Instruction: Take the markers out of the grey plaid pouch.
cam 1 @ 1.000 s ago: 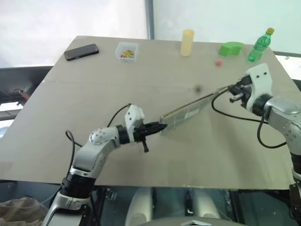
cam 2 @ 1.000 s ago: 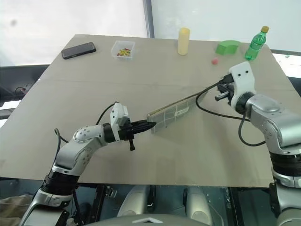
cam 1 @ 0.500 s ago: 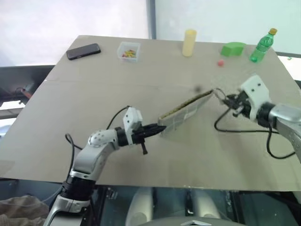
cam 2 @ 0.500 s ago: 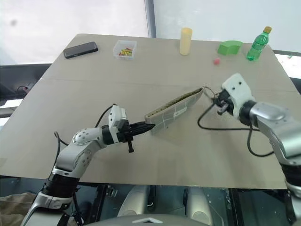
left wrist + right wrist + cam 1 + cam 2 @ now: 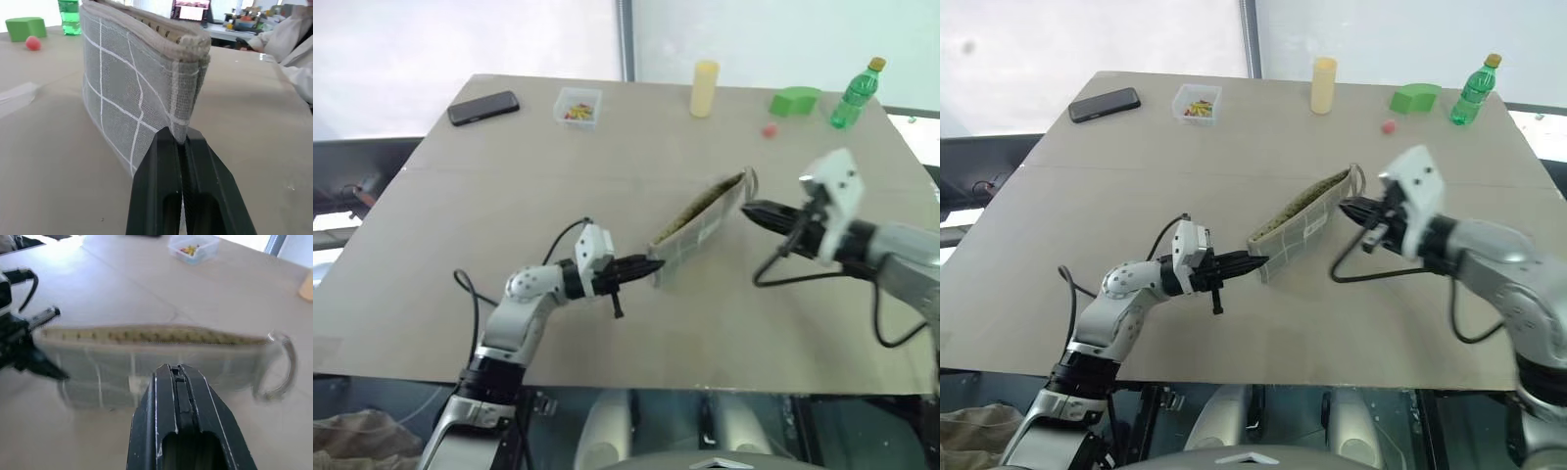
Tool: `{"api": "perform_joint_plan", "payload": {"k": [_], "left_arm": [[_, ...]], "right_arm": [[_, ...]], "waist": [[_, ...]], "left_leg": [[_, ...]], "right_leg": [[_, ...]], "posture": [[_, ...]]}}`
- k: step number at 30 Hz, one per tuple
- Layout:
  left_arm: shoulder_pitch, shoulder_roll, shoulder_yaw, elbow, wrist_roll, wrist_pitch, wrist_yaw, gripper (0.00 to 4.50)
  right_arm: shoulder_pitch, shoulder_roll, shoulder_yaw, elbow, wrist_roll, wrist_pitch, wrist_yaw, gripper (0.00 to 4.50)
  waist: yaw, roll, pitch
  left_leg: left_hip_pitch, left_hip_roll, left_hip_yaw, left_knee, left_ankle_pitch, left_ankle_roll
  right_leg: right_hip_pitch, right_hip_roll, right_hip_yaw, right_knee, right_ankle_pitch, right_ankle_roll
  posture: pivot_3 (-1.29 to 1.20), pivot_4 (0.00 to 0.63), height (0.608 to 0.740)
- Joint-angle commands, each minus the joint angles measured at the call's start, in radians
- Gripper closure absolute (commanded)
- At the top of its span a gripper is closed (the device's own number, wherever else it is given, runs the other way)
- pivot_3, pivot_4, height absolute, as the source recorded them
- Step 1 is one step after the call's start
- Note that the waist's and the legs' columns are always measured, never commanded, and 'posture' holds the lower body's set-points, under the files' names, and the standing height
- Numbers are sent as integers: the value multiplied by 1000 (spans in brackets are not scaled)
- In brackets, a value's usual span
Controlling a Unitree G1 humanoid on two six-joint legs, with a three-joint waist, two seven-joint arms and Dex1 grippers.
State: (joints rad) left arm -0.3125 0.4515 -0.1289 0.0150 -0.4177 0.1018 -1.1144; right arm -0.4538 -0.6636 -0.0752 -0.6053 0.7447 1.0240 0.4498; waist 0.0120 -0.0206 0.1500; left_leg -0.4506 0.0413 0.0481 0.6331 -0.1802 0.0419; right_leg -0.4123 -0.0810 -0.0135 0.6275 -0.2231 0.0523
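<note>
The left hand (image 5: 648, 265) is clenched on the near corner of the grey plaid pouch (image 5: 697, 223), holding it on edge above the counter (image 5: 460, 235) with its mouth agape, speckled lining showing, no markers visible. The right hand (image 5: 751, 211), clenched and empty, points at the far end. It should probably part, enter the slit and pinch a marker while the left holds steady; farther off, a clear box (image 5: 578, 105) holds small colourful bits.

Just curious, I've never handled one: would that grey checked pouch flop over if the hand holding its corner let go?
Probably: the grey plaid pouch is soft fabric, standing on edge, pinched by the left hand. It likely sags and tips. It looks light; one corner pinch keeps it up.
</note>
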Motion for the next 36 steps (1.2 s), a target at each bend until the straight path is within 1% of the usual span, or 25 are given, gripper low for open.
{"api": "perform_joint_plan", "payload": {"k": [1, 7, 9, 11, 14, 16, 17, 20, 21, 22, 24, 26, 28, 30, 32, 34, 36], "left_arm": [[-16, -2, 7, -12, -8, -26, -29, 4500], [2, -10, 10, -31, -3, -25, -24, 4500], [10, -9, 12, -38, -1, -27, -21, 4500], [17, -6, 9, -45, 4, -35, -24, 4500], [26, -7, 1, -53, 12, -53, -31, 4500], [26, -10, -3, -53, 17, -68, -39, 4500], [25, -13, -4, -52, 21, -81, -41, 4500], [21, -26, -10, -45, 16, -121, -70, 4500], [19, -34, -7, -49, 1, -129, -81, 4500], [16, -39, -2, -57, -23, -121, -95, 4500], [8, -28, 9, -94, -117, -31, -149, 4500], [-6, -19, 23, -112, -195, 47, -187, 4500], [-16, -5, 26, -102, -221, 90, -212, 4500], [-15, 4, 21, -79, -206, 75, -246, 4500], [-12, 5, 15, -56, -186, 57, -268, 4500], [-1, -5, 15, -10, -176, 54, -278, 4500], [11, -6, 13, 33, -160, 40, -292, 4500]], "right_arm": [[-40, 13, 64, 12, -62, -56, 3, 4471], [-93, 49, 147, 65, -101, -79, 38, 4471], [-106, 45, 171, 77, -118, -80, 56, 4471], [-112, 20, 217, 96, -170, -98, 77, 4471], [-117, 34, 230, 127, -185, -107, 97, 4471], [-123, 24, 254, 141, -208, -114, 120, 4471], [-126, 12, 271, 147, -226, -115, 132, 4471], [-114, -85, 364, 152, -324, -158, 203, 4471], [-107, -120, 374, 141, -329, -159, 233, 4471], [-100, -152, 374, 123, -325, -155, 261, 4471], [-86, -241, 362, 62, -306, -146, 338, 4471], [-76, -313, 314, -6, -245, -106, 401, 4471], [-82, -336, 270, -39, -198, -62, 414, 4471], [-82, -349, 269, -50, -206, -55, 418, 4471], [-71, -348, 293, -41, -242, -71, 410, 4471], [-55, -308, 403, 23, -375, -186, 373, 4471], [-55, -303, 518, 81, -509, -337, 415, 4471]], "waist": [[3, 0, 0], [0, 0, 0], [0, 0, 0], [0, 0, 0], [1, 0, 0], [1, 0, 0], [1, 0, 0], [3, 0, 0], [3, 0, 0], [3, 0, 0], [3, 0, 0], [1, 0, 0], [-1, 1, 0], [-4, 1, 0], [-3, 1, 0], [-2, 0, 0], [-3, 0, 0]], "left_leg": [[0, 0, 0, 0, 0, 0], [-1, -1, 1, 0, -1, 1], [0, 0, 1, 0, -1, 1], [0, 0, 1, 0, -1, 1], [0, 0, 1, 0, -1, 1], [0, 0, 2, 0, -1, 1], [0, 0, 2, 0, -1, 1], [0, 0, 2, 1, -1, 1], [0, 0, 3, 1, -1, 1], [0, 0, 2, 1, -1, 1], [0, -1, 2, 1, -1, 1], [-1, 0, 0, 1, -1, 1], [-1, 0, -1, 1, -1, 1], [2, 1, 0, 1, -1, 1], [2, 1, 0, 1, -1, 1], [2, 1, 0, 1, -1, 1], [2, 1, 1, 1, -1, 1]], "right_leg": [[0, 0, 0, 0, 0, 0], [0, 0, -1, 0, 0, 0], [0, 0, -1, 0, 0, 0], [0, 1, -1, 1, 0, 0], [0, 1, -1, 1, 0, 0], [0, 1, -1, 1, 0, 0], [0, 1, -1, 1, 0, 0], [0, 0, -1, 1, 0, 0], [1, 0, -1, 0, 0, 0], [0, 0, -1, 0, 0, 0], [1, 0, -1, 0, 0, 0], [0, -1, -1, 0, 0, 0], [0, 0, -1, 0, 0, 0], [1, 1, -1, 0, 0, 0], [1, 1, -1, 1, 0, 0], [1, 1, -1, 1, 0, 0], [1, 1, -1, 0, 0, 0]], "posture": [[0, 150, 740], [0, 150, 740], [0, 150, 740], [0, 150, 740], [0, 150, 740], [0, 150, 740], [0, 150, 740], [0, 150, 740], [0, 150, 740], [0, 150, 740], [0, 150, 740], [0, 150, 740], [0, 150, 740], [0, 150, 740], [0, 150, 740], [0, 150, 740], [0, 150, 740]]}}
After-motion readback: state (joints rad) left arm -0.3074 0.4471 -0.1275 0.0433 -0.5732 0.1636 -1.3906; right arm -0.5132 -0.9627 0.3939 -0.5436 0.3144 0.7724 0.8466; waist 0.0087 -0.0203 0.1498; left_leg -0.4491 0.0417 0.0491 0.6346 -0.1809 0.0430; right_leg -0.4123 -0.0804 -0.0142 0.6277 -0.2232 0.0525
